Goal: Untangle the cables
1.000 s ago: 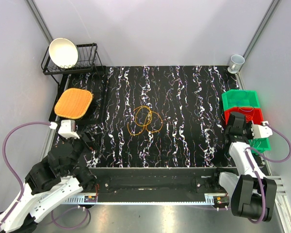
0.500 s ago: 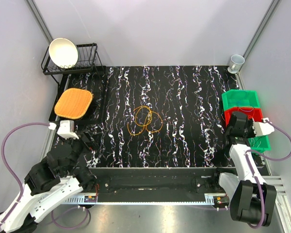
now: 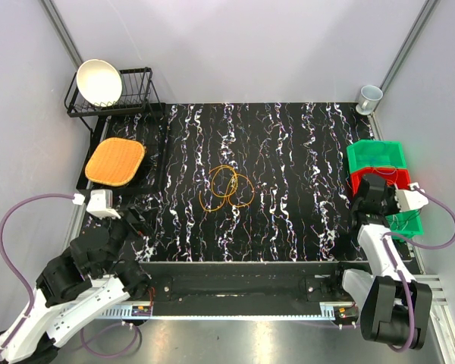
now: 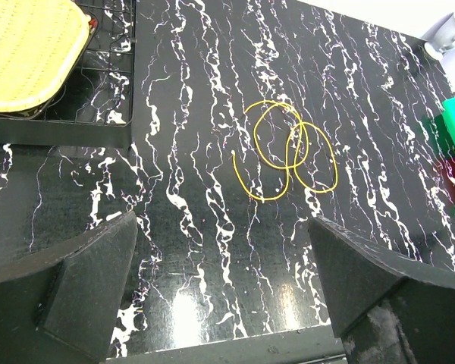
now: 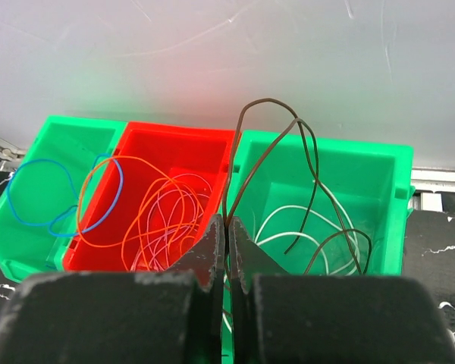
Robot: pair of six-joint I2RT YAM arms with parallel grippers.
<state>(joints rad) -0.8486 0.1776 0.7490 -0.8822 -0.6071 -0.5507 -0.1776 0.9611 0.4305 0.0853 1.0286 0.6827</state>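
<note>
Landmark: the red bin (image 5: 167, 144), middle one of three bins at the right edge of the surface (image 3: 288, 152).
Right hand: the right hand (image 5: 227, 227) is clenched on a thin brown cable (image 5: 270, 100), in front of the wall the red bin shares with the green bin (image 5: 326, 148) on its near side. The cable arches up from the fingers and drops into that green bin, where a white cable (image 5: 296, 208) also lies.
Left hand: the left hand (image 4: 221, 220) is released, with its fingers wide apart and nothing between them. It hovers far to the left of the red bin.
Cables in bins: an orange cable (image 5: 148, 182) and a pale cable (image 5: 167, 220) overlap inside the red bin. A blue cable (image 5: 39, 161) lies in the green bin (image 5: 61, 129) on its far side.
Cable on the surface: a yellow cable (image 4: 290, 148) lies alone well to the left of the red bin, in loose loops that cross themselves.
Progress: the task looks well along, with most cables apart in bins. What seems left is the brown cable in hand, the yellow one, and perhaps the overlapping pair in the red bin.
Change since a second ago: the right wrist has shifted slightly over the bins and the left arm has barely moved. The yellow cable has not moved.
</note>
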